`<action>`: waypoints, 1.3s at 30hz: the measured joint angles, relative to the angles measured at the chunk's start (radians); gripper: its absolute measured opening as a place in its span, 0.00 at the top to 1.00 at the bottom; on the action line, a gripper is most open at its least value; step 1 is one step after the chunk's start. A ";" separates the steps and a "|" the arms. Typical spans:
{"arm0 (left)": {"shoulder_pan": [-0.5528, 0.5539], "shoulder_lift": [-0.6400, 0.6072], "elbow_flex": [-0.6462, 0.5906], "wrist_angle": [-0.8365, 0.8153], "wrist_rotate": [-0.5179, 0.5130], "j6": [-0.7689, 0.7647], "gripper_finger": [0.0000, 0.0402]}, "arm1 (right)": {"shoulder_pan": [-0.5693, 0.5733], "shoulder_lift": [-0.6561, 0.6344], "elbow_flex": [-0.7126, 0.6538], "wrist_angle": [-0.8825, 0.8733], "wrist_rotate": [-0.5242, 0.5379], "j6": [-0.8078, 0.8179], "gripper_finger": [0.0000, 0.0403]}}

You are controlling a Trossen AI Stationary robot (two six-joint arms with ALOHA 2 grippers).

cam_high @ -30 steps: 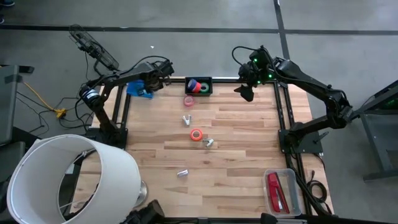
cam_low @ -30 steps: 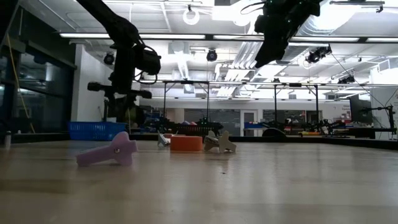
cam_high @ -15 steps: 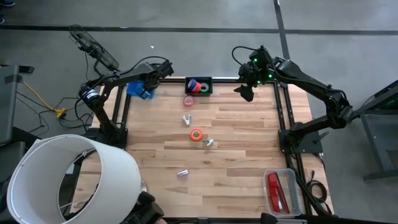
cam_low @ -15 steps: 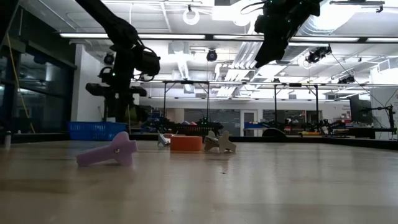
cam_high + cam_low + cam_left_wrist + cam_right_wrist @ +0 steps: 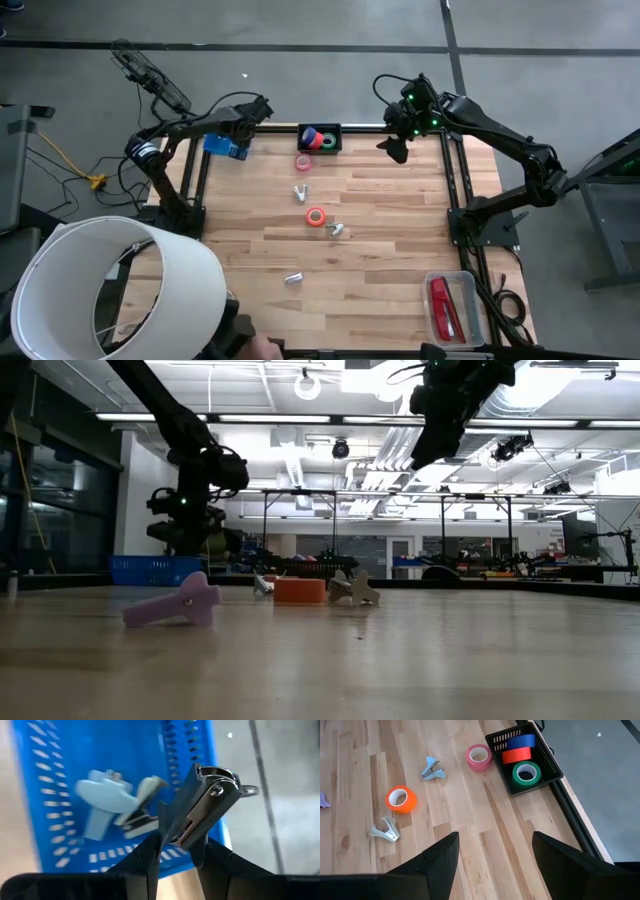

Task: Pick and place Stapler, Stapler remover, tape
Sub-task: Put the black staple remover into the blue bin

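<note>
L gripper (image 5: pixel 177 845) hangs over the blue basket (image 5: pixel 222 146) at the far-left corner of the table (image 5: pixel 390 240), fingers clamped on a silvery staple remover (image 5: pixel 202 805). Inside that basket, seen from the L wrist cam: a pale blue staple remover (image 5: pixel 102 802) w/ a metal-jawed one (image 5: pixel 145 805) just beside it.

R gripper (image 5: pixel 397 148) is up in the air by the table's far edge, just right of the black basket (image 5: pixel 335 128); fingers part open, holding nothing.

Black basket sits mid far edge, w/ three tape rolls in it: blue (image 5: pixel 520 741), red (image 5: pixel 516 755), green (image 5: pixel 526 772). Pink tape (image 5: pixel 479 757) lies on the wood just in front of the black basket, touching nothing. Blue-handled remover (image 5: pixel 433 768) lies a bit nearer than the pink roll. Orange tape (image 5: pixel 316 217) is further toward table centre, w/ a silvery remover (image 5: pixel 336 231) just beside it on its near-right. A purple remover lies well apart from the black basket, toward the near edge. From the low cam, it lies on the wood closest to the lens.

Red stapler (image 5: pixel 441 305) lies in a clear tray (image 5: pixel 470 300) at the near-right corner, well apart from the black basket.

A big white lampshade-like cylinder (image 5: pixel 110 280) covers the near-left corner.
</note>
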 joint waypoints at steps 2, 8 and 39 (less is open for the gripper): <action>0.014 0.000 0.000 0.034 0.010 0.004 0.76 | 0.000 0.000 0.000 -0.006 0.000 0.000 0.40; 0.033 0.000 0.000 0.026 0.034 -0.061 0.72 | 0.000 0.000 0.000 -0.013 0.007 0.015 0.40; 0.031 -0.040 0.000 -0.079 0.054 0.000 0.67 | 0.000 0.000 0.000 -0.016 0.004 0.015 0.40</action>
